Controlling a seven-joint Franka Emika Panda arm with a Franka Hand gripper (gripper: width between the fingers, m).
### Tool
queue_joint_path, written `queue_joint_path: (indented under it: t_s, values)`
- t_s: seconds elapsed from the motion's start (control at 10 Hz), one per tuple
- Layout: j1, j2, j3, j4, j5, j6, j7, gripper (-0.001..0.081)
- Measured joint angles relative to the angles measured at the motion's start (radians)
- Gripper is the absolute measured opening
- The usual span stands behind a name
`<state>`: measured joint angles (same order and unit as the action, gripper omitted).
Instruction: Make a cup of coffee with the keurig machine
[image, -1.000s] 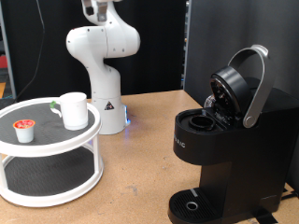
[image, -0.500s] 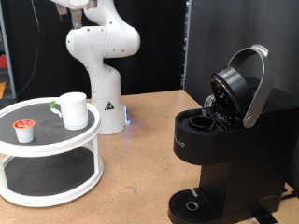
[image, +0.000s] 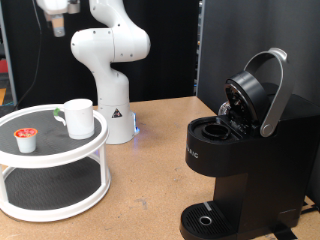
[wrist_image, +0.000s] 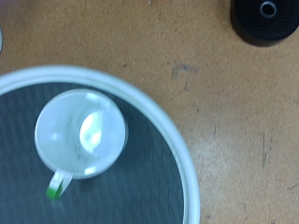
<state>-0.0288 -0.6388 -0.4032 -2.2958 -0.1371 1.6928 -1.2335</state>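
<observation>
The white cup (image: 78, 118) stands upright on the top shelf of a round white two-tier stand (image: 60, 155) at the exterior view's left. In the wrist view the cup (wrist_image: 81, 133) shows from straight above, empty, with a green spot by its handle. The black keurig machine (image: 240, 150) stands at the exterior view's right with its silver-rimmed lid (image: 268, 90) raised and the pod chamber open. My gripper (image: 57, 18) is high at the exterior view's top left, well above the stand and cup. Its fingers do not show in the wrist view.
A small white pod with a red-orange top (image: 25, 139) sits on the stand's top shelf, left of the cup. The white arm base (image: 108, 70) stands behind the stand. The machine's round drip tray (wrist_image: 266, 17) shows at the wrist view's corner. The stand's rim (wrist_image: 177, 154) crosses the wooden table.
My gripper has moved towards the exterior view's left along the top edge, from above the arm base to above the stand. The cup, pod and machine have not moved.
</observation>
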Motion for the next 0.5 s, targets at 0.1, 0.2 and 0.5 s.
queue_joint_path:
  t_s: [0.1, 0.2, 0.5]
  values:
    - [-0.001, 0.023, -0.028, 0.020, -0.019, 0.000, -0.046, 0.0807]
    - [-0.001, 0.046, -0.056, 0.043, -0.022, 0.001, -0.083, 0.0807]
    - [0.000, 0.070, -0.069, 0.058, -0.022, 0.003, -0.098, 0.0807]
